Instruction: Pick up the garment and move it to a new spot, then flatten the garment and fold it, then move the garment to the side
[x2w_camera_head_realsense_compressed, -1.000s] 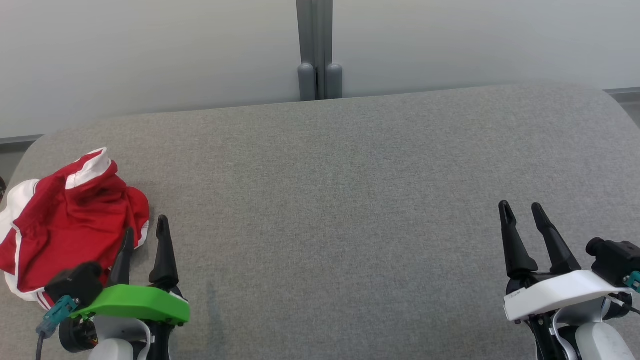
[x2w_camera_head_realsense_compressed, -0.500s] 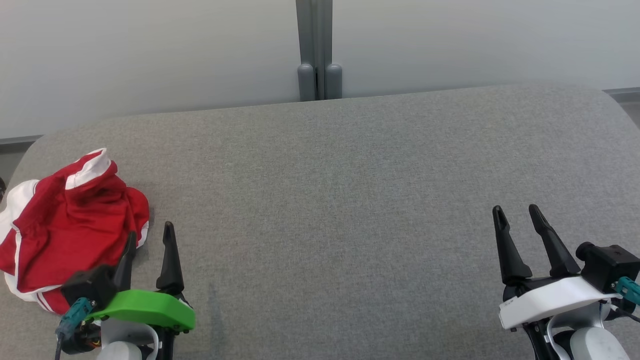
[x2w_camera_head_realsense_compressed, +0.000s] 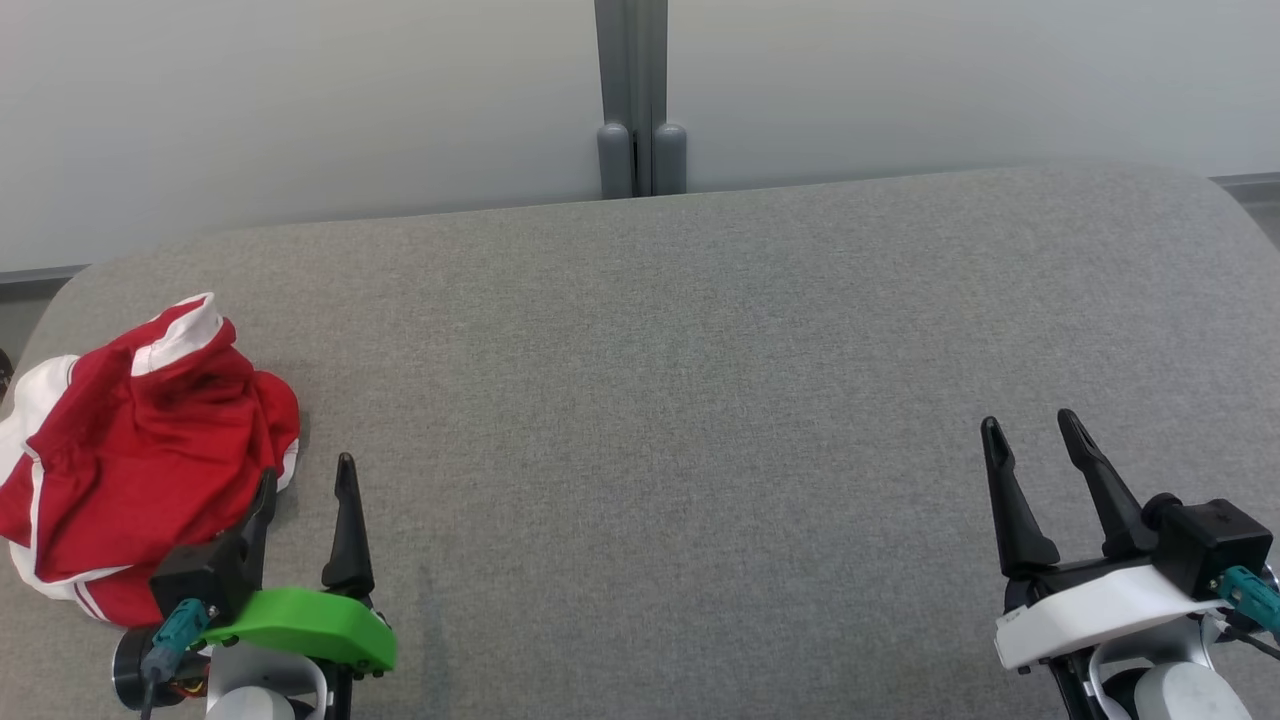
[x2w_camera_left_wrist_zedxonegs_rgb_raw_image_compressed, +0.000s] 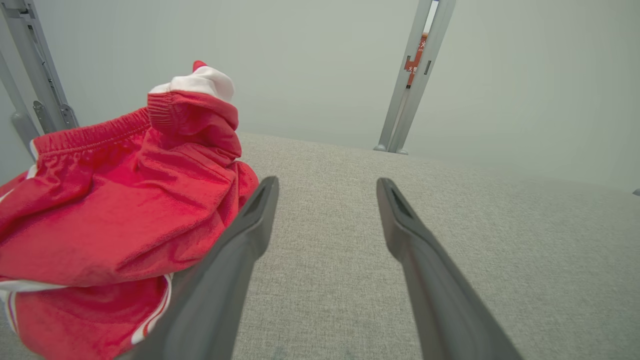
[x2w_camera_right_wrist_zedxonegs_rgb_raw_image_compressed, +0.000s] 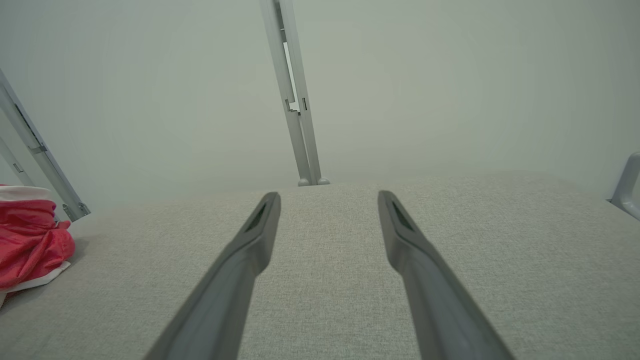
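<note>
I have the grey padded surface (x2w_camera_head_realsense_compressed: 700, 380) across most of my head view. Its far edge runs along the pale wall (x2w_camera_head_realsense_compressed: 300, 100) and rounds off at the far-left and far-right corners. From the middle out to the right, open fabric gives me wide room to move.

The garment (x2w_camera_head_realsense_compressed: 130, 460), red with white trim, lies crumpled in a heap at the near left, close to the surface's left edge. An elastic waistband shows along its top in the left wrist view.

My left gripper (x2w_camera_head_realsense_compressed: 307, 468) sits just right of the heap, released, with only grey fabric between its fingers. Its left finger runs alongside the garment's right hem, and I cannot tell whether they touch. My right gripper (x2w_camera_head_realsense_compressed: 1029, 420) is at the near right, well apart from the garment, also spread and holding nothing.

A grey post (x2w_camera_head_realsense_compressed: 633, 100) stands at the far middle, against the wall.
</note>
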